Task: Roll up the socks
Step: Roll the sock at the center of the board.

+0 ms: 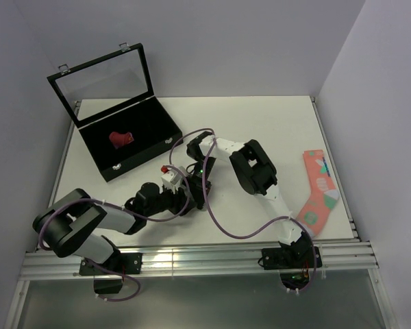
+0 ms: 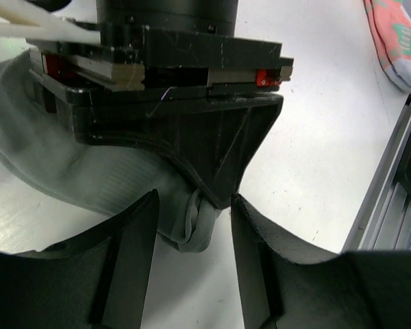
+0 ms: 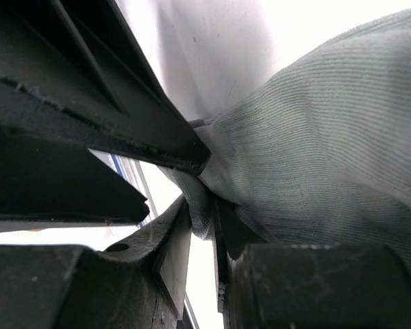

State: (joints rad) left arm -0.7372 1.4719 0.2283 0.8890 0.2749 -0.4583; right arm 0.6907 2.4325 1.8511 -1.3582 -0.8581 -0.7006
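Now my right pincer point(image 3: 202, 219) clamps the grey sock point(image 3: 315, 137) by its soft, limp, light edge; my left pincer point(image 2: 193, 209) stands open astride that fold.

Bright, even overhead light floods the white surface point(image 1: 260, 130), with soft shadows under the left arm point(image 1: 89, 223) and glare on the near rail point(image 1: 192, 259). Wrist views blow out white; the grey sock point(image 3: 329, 137) shows sharp ribbing, the foreground blurred.

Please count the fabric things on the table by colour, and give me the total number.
grey ribbed fabric sock: 1
salmon-pink fabric sock with teal and white patches: 1
red fabric bundle, inside the open black box: 1
Total: 3
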